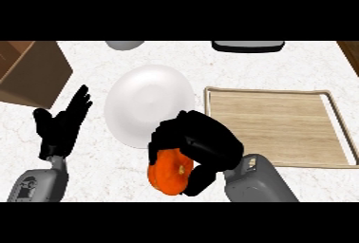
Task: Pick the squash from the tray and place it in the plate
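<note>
Carry step: squash (168, 174) curled in right hand (200, 142), at plate's (147, 102) 5 o'clock rim; left hand (61, 124) resting open; next, shift toward 11 o'clock & release.

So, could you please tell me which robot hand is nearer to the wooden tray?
The right robot hand. It is curled round the squash just off the wooden tray's left edge, while the left robot hand rests open to the left of the plate.
</note>
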